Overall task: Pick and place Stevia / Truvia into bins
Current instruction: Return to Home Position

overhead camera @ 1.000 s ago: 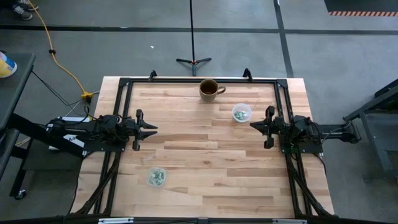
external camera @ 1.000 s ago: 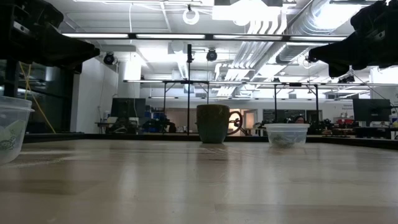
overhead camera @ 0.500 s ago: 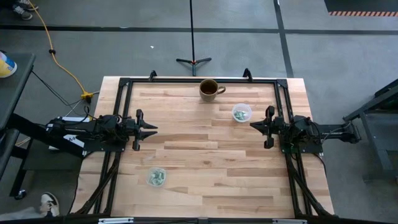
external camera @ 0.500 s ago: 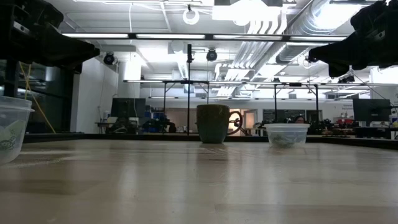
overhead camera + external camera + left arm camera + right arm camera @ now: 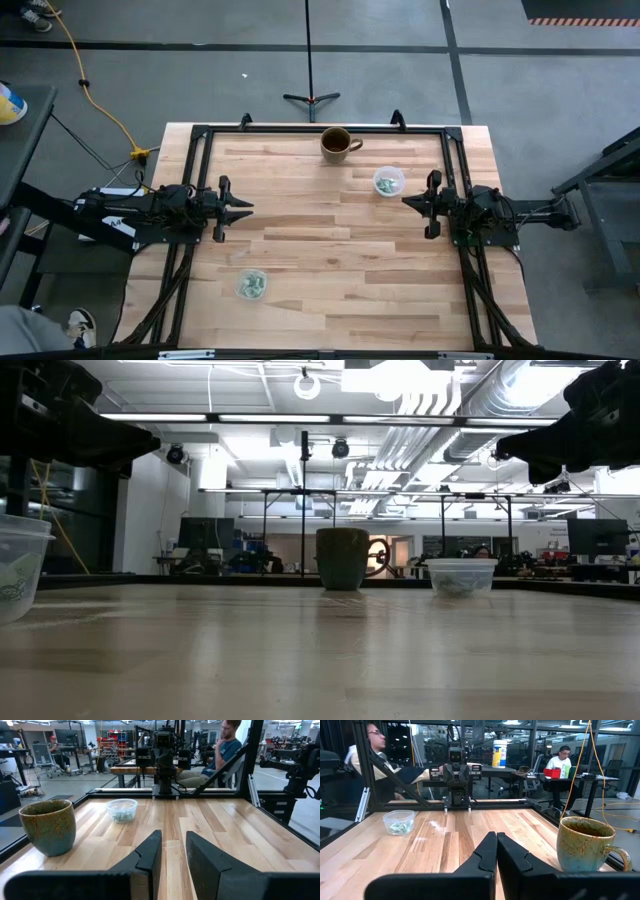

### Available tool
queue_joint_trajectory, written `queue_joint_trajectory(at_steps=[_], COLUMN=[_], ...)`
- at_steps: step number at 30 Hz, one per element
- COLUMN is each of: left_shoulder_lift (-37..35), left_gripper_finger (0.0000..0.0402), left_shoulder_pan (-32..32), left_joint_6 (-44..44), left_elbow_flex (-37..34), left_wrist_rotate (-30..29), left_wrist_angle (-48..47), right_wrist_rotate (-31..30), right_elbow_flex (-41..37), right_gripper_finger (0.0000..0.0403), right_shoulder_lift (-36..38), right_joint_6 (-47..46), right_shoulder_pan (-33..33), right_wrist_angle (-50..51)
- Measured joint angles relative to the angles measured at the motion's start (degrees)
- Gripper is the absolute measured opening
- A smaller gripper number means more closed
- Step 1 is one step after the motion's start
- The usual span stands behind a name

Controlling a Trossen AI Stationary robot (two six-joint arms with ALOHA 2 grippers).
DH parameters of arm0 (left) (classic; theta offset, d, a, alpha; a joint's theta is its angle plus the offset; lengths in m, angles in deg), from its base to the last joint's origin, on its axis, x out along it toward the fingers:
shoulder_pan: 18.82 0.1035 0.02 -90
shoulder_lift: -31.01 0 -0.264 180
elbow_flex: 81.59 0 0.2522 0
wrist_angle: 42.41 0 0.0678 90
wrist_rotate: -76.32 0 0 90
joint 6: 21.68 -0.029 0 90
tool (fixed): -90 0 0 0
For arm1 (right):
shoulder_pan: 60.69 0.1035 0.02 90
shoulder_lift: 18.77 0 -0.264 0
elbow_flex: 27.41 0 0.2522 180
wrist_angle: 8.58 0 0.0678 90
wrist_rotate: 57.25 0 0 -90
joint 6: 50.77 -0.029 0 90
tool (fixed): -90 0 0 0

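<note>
Two clear plastic cups stand on their bases on the wooden table. One cup is toward the far right, just in front of my right gripper's side. The other cup is toward the near left. Pale green and white packets lie inside both cups. No loose packet shows on the table. My left gripper hovers at the left edge, open by a narrow gap. My right gripper hovers at the right edge, shut and empty.
A brown-green ceramic mug stands near the far edge's middle. A black frame runs around the table. People sit beyond the table behind both arms, and a person's shoe shows by the near left corner.
Both grippers and both cups have kept still. A person has stepped into the high view on the floor beside the table's near left corner.
</note>
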Motion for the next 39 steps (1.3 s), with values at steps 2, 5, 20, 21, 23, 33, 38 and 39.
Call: queue_joint_trajectory(at_steps=[2, 5, 20, 21, 23, 33, 38, 39], left_shoulder_lift=[0.0, 0.0, 0.0, 0.0, 0.0, 0.0, 0.0, 0.0], left_gripper_finger=[0.0122, 0.0122, 0.0122, 0.0122, 0.0122, 0.0122, 0.0122, 0.0122], left_shoulder_pan=[0.0, 0.0, 0.0, 0.0, 0.0, 0.0, 0.0, 0.0], left_joint_6=[0.0, 0.0, 0.0, 0.0, 0.0, 0.0, 0.0, 0.0], left_elbow_flex=[0.0, 0.0, 0.0, 0.0, 0.0, 0.0, 0.0, 0.0], left_wrist_rotate=[0.0, 0.0, 0.0, 0.0, 0.0, 0.0, 0.0, 0.0], left_wrist_angle=[0.0, 0.0, 0.0, 0.0, 0.0, 0.0, 0.0, 0.0], right_wrist_rotate=[0.0, 0.0, 0.0, 0.0, 0.0, 0.0, 0.0, 0.0], right_elbow_flex=[0.0, 0.0, 0.0, 0.0, 0.0, 0.0, 0.0, 0.0], right_gripper_finger=[0.0003, 0.0004, 0.0002, 0.0001, 0.0001, 0.0001, 0.0006, 0.0007], right_shoulder_lift=[0.0, 0.0, 0.0, 0.0, 0.0, 0.0, 0.0, 0.0], right_joint_6=[0.0, 0.0, 0.0, 0.0, 0.0, 0.0, 0.0, 0.0], right_shoulder_pan=[0.0, 0.0, 0.0, 0.0, 0.0, 0.0, 0.0, 0.0], right_wrist_angle=[0.0, 0.0, 0.0, 0.0, 0.0, 0.0, 0.0, 0.0])
